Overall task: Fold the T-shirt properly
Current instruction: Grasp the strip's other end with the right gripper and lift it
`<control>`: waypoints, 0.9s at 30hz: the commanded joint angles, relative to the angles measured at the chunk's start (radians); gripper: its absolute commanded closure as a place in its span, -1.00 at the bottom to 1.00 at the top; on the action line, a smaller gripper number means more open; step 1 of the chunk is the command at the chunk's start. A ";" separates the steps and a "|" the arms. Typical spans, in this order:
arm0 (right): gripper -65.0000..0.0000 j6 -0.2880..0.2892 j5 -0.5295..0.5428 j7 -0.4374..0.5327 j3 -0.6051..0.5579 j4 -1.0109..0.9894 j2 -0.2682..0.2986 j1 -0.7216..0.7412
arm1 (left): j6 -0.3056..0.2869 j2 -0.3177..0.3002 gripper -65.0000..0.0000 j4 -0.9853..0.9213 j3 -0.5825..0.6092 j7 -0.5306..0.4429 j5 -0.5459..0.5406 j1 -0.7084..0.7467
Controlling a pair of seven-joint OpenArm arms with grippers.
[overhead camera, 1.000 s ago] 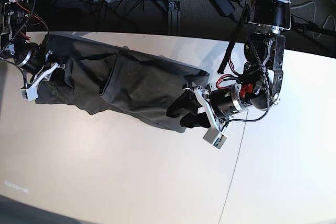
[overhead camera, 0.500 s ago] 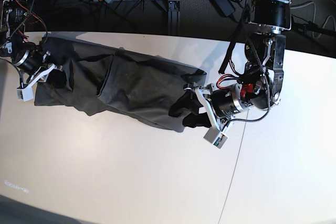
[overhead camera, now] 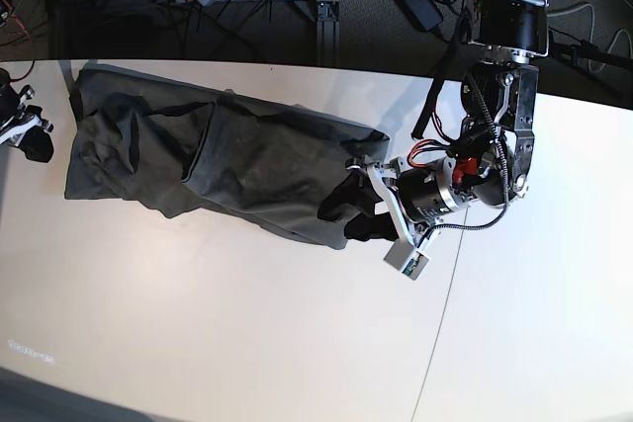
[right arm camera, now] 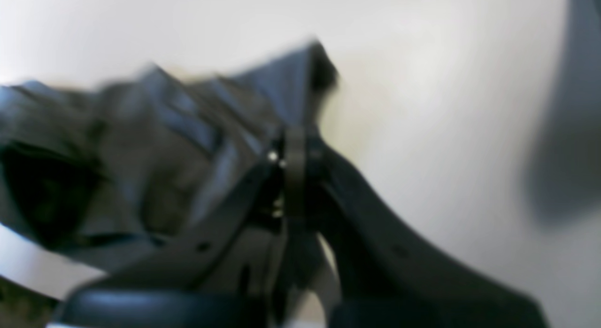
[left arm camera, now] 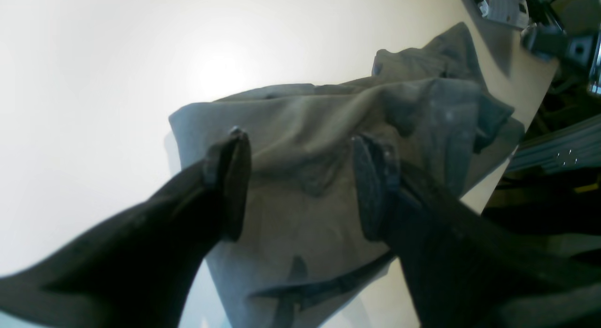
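White table (overhead camera: 247, 343), T-shirt (overhead camera: 227, 160) lying bunched lengthwise, left end effector (overhead camera: 348, 214) spread over its hem, right end effector (overhead camera: 38, 145) pressed together, clear of cloth

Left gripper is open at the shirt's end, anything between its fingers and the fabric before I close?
Nothing visible. The left gripper stands open right over the T-shirt, one finger at the hem edge, only cloth between them. Whether the pads touch the fabric cannot be told.

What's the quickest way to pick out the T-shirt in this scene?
Start at the white table that fills the base view; along its far edge lies a long, dark, rumpled strip of cloth, running from the table's left end to the left gripper. That is the T-shirt: the only soft thing there, dark olive-grey against the pale top and the hard black arms.
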 commanded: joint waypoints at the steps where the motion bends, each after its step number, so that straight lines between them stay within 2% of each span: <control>1: 0.82 0.063 0.007 0.042 0.011 0.010 0.025 -0.004 | -0.020 -0.002 -0.15 0.018 -0.001 -0.026 -0.019 -0.019; 4: -0.17 0.063 -0.017 0.047 0.011 0.008 0.025 -0.010 | -0.020 -0.002 -0.15 0.018 -0.001 -0.026 -0.020 -0.019; 5: -0.38 0.063 -0.013 0.047 0.010 0.008 0.025 -0.009 | -0.020 -0.002 -0.15 0.018 -0.001 -0.026 -0.020 -0.019; 11: -0.37 0.063 0.026 0.028 -0.007 0.008 0.024 -0.009 | -0.020 -0.002 -0.15 0.018 -0.001 -0.026 -0.020 -0.019; 18: -0.37 0.061 0.027 0.041 -0.117 -0.100 0.020 0.018 | -0.020 -0.002 -0.15 0.018 -0.001 -0.033 -0.021 -0.019; 27: -0.37 0.063 0.087 0.026 -0.114 -0.240 -0.008 0.082 | -0.020 -0.003 -0.15 0.018 -0.001 -0.025 -0.013 -0.016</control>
